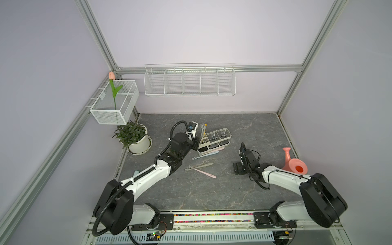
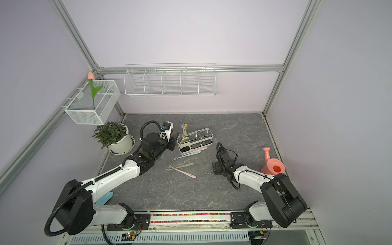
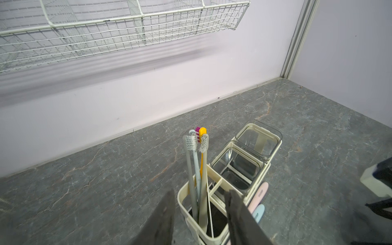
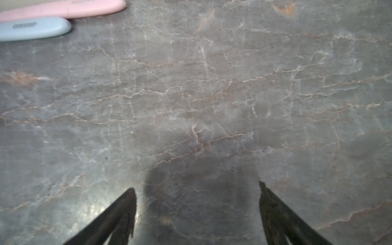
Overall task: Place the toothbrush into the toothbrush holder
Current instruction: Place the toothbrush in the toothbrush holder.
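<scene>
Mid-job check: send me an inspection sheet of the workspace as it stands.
Surface: grey marbled tabletop, no spills seen.
Job's things: toothbrush holder upright, four standing brushes in its white compartment; two toothbrushes flat beside it, crossed pair nearer the robot.
Clutter: potted plant, pink watering can, pale blue item under left arm.
Grippers: left gripper open at the holder's brush end; right gripper open, empty, over bare table.
Cables: black hose loops over left arm; thin cable hangs off right arm.
Surroundings: wire wall basket, mesh basket holding a tulip.

Cream toothbrush holder [image 3: 182, 203] stands upright, a beige toothbrush [image 3: 203, 180] leaning in its end compartment.
</scene>
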You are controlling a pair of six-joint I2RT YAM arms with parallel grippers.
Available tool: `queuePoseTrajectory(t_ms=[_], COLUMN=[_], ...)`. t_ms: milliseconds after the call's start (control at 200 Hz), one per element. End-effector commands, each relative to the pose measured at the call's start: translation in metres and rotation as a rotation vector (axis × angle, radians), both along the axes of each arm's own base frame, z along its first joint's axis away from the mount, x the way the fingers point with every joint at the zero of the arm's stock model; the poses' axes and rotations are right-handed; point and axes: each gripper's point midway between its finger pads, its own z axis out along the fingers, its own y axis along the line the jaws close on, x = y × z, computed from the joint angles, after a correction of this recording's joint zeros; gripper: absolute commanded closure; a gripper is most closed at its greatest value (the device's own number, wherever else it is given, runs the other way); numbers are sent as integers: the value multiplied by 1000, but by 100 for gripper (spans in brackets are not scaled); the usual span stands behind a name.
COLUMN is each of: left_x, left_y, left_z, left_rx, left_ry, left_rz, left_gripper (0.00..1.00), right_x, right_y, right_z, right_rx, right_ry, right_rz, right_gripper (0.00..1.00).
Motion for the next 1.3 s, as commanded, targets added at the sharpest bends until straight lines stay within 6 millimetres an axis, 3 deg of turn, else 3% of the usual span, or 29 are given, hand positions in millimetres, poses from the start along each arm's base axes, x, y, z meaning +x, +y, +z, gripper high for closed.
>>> queuePoseTrajectory(t_ms=[0, 300, 645, 865, 1294], left_x=[-19, -41, -59, -62, -54], left_y=[17, 46, 67, 60, 45], left_z=[-21, -46, -45, -38, -57], left_rx=[34, -29, -148, -190, -158], left_ry=[72, 102, 109, 115, 204], left_rz=[28, 107, 167, 127, 105], left_gripper=[56, 53, 43, 35, 26], right_x=[3, -2, -11, -13, -11], right_y=[5, 22, 42, 47, 56], right_z=[3, 3, 14, 16, 10], right_rx=[11, 63, 134, 155, 149], right_ry=[2, 9, -55, -67, -20], right_rz=[26, 121, 236, 260, 299], right_gripper=[8, 7, 9, 11, 11])
